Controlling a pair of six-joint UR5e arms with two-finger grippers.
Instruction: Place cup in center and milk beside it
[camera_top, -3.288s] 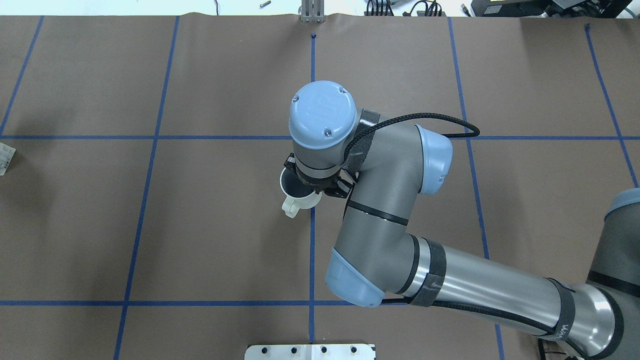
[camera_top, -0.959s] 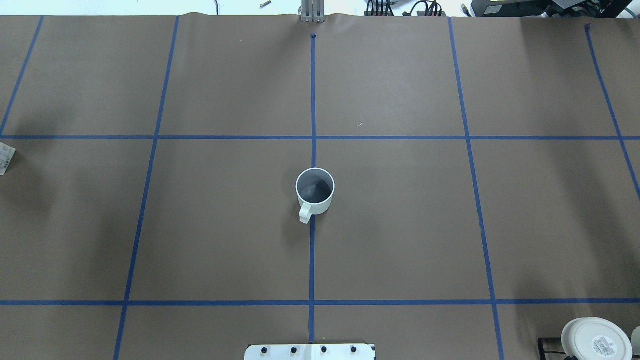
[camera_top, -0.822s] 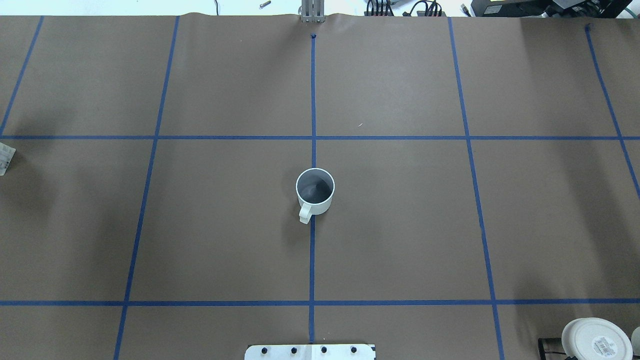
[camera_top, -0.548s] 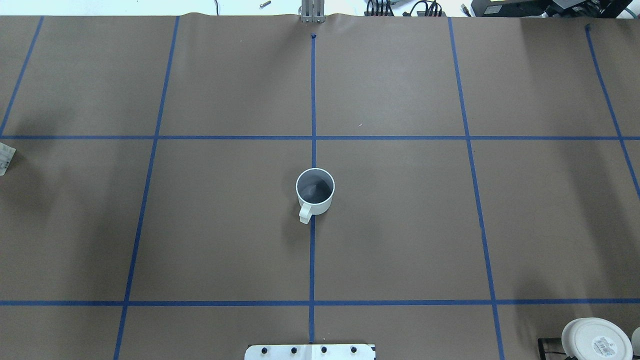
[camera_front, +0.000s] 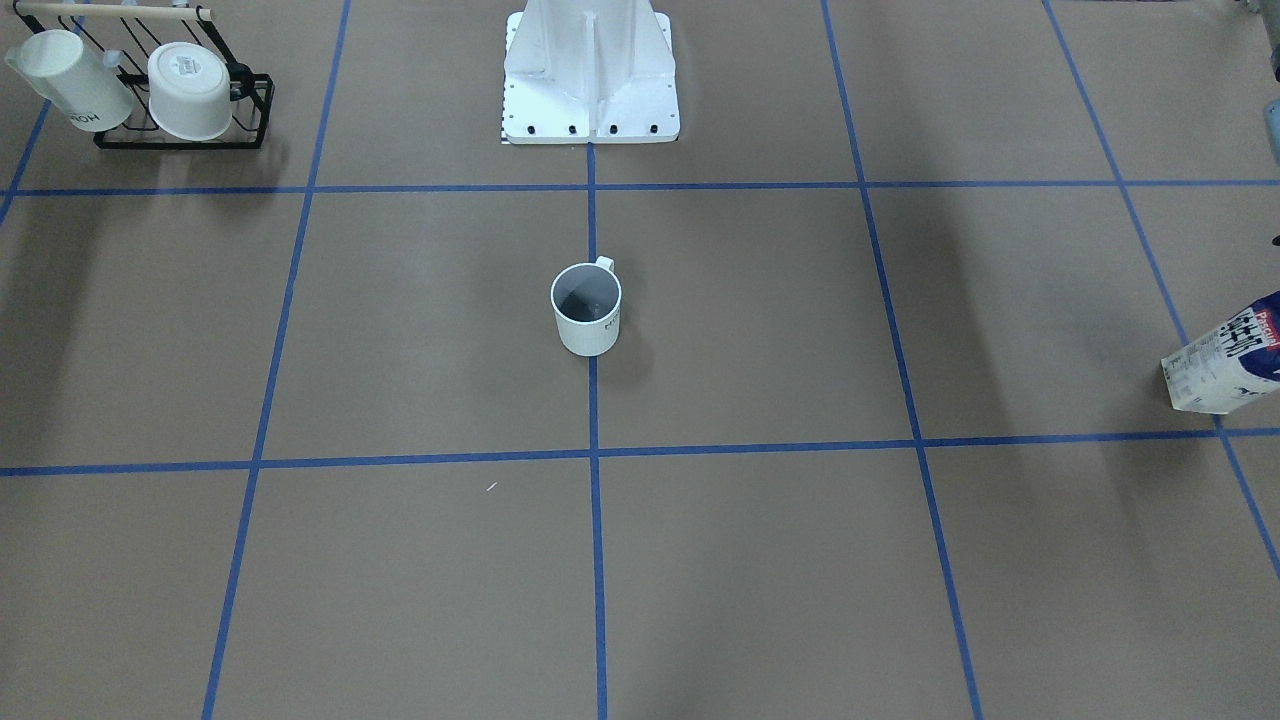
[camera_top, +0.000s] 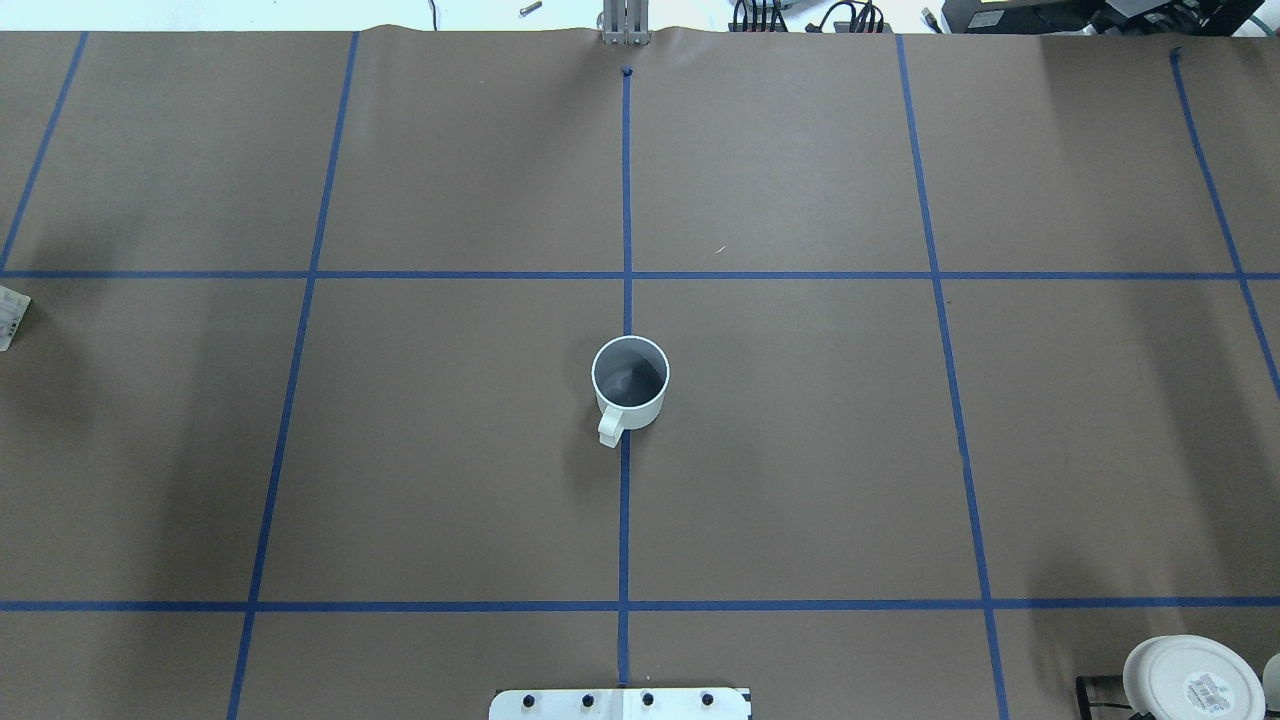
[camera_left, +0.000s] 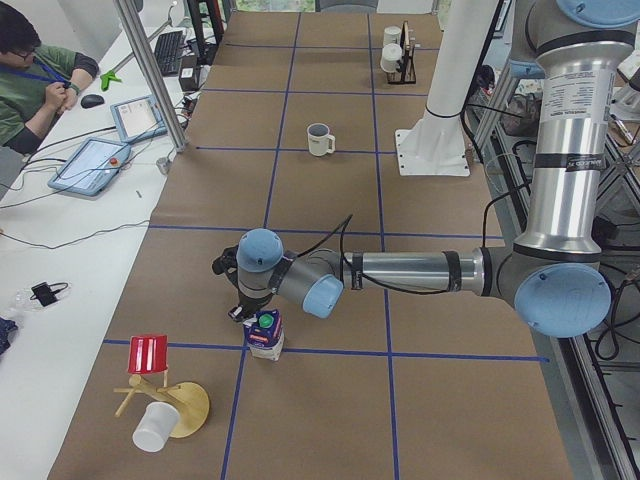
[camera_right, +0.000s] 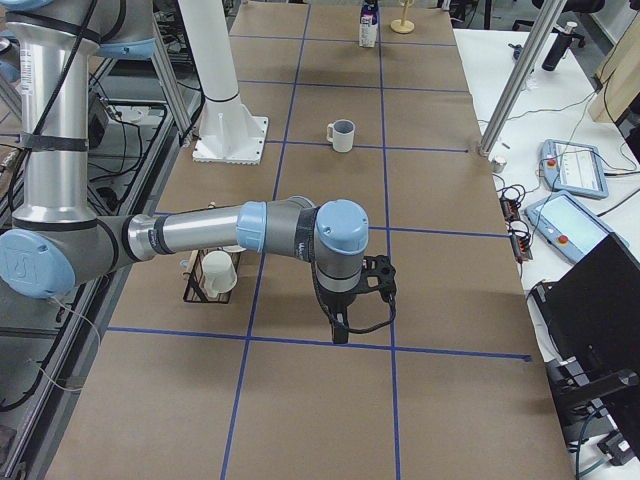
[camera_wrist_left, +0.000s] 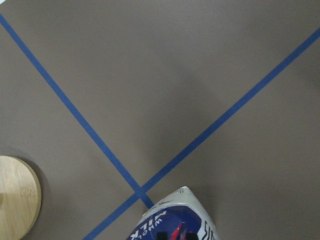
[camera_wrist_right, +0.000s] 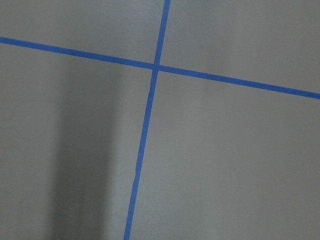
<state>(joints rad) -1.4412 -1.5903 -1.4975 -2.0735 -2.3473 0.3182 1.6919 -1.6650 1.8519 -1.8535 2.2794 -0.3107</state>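
The cup (camera_top: 630, 385) stands upright on the centre tape line, handle toward the robot; it also shows in the front view (camera_front: 586, 310) and both side views (camera_left: 319, 139) (camera_right: 341, 134). The milk (camera_left: 265, 333) stands at the table's far left end, also seen in the front view (camera_front: 1225, 365) and, top only, in the left wrist view (camera_wrist_left: 175, 220). My left gripper (camera_left: 243, 312) hovers just beside and above the carton's top; I cannot tell if it is open or shut. My right gripper (camera_right: 342, 330) hangs over bare table far from the cup; its state cannot be told.
A black rack (camera_front: 180, 90) with two white mugs stands at the robot's right (camera_right: 210, 275). The white base plate (camera_front: 590, 100) sits behind the cup. A wooden stand with a red cup (camera_left: 150, 355) and a white cup (camera_left: 155, 430) is near the milk.
3.3 s ago my right arm was over the cup with its gripper at the cup. It has since left the overhead view and the cup stands free. Nothing on the table moved in the last second.
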